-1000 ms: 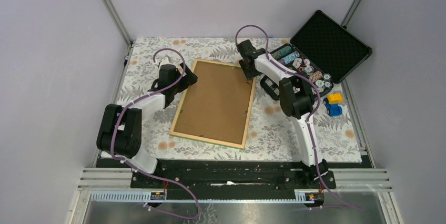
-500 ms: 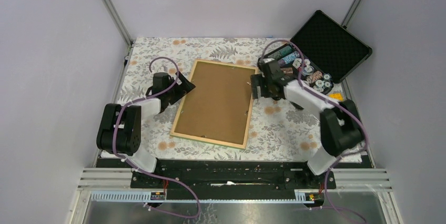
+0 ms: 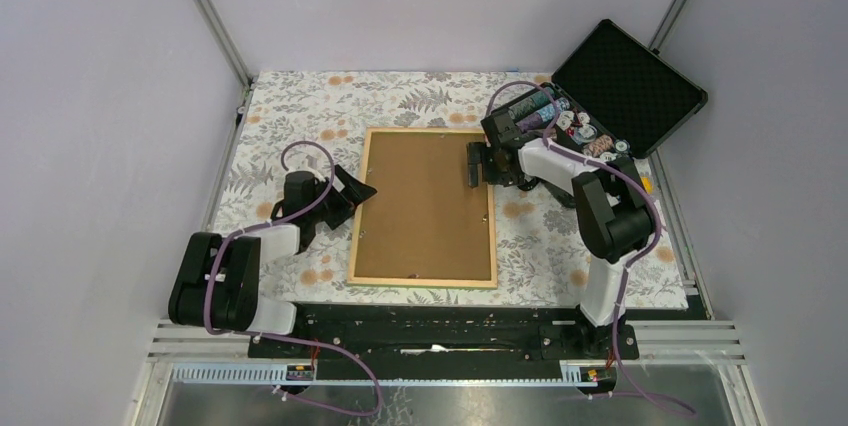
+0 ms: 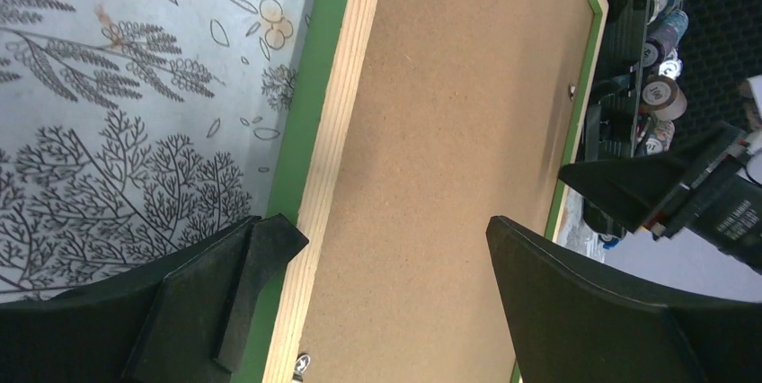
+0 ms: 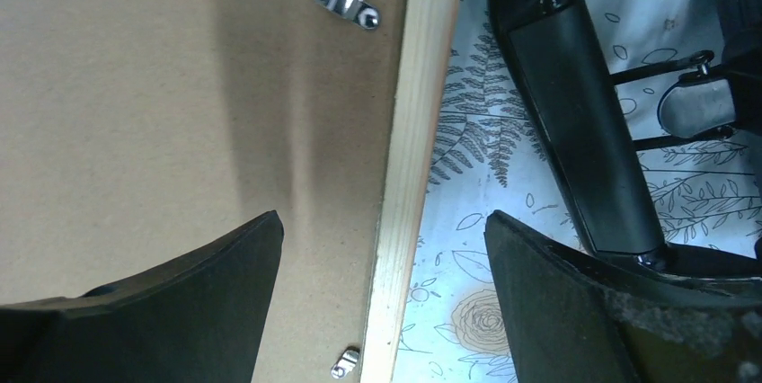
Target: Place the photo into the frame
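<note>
Opening the back, I judge: the large green-faced, light-wood picture frame (image 3: 424, 283) lies face down by the near edge of the table (image 3: 290, 106), brown fibreboard backing panel (image 3: 425, 204) clipped in. My left gripper (image 3: 352, 189) gapes astride its left rail; farther off, the right gripper (image 3: 472, 164) stands wide astride the right rail. Next: swivel the metal clips (image 5: 345, 3). I see no photo.
</note>
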Robot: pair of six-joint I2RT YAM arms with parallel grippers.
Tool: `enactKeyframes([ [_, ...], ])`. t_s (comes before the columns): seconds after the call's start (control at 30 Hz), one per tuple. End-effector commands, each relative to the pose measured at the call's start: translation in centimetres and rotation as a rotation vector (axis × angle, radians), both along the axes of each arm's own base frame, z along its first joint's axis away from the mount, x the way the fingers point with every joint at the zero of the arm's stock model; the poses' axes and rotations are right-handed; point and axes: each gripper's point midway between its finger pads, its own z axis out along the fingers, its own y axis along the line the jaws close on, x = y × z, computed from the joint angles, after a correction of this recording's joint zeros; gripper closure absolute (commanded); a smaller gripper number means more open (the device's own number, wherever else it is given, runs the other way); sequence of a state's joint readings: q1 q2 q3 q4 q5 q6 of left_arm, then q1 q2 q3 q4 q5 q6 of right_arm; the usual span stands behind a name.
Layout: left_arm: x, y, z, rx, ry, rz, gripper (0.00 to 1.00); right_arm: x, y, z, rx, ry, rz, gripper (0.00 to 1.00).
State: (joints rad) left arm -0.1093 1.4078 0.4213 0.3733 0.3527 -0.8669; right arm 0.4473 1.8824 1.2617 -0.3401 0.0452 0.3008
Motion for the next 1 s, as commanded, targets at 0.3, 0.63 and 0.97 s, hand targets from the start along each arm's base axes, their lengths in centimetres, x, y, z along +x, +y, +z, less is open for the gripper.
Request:
enactKeyframes([
  [0.3,-2.2,-0.1,0.4,-0.036,-0.02,0.007,0.01,0.9,3.1,-2.3,0.136,0.086,0.056,0.31],
  [0.63,-4.6,0.1,0.8,-0.053,-0.053,0.014,0.01,-1.6,7.0,0.0,0.196,0.1,0.148,0.29],
  [0.97,-3.5,0.7,0.0,-0.01,-0.023,0.039,0.01,3.8,1.3,2.9,0.031,0.01,-0.16,0.13],
])
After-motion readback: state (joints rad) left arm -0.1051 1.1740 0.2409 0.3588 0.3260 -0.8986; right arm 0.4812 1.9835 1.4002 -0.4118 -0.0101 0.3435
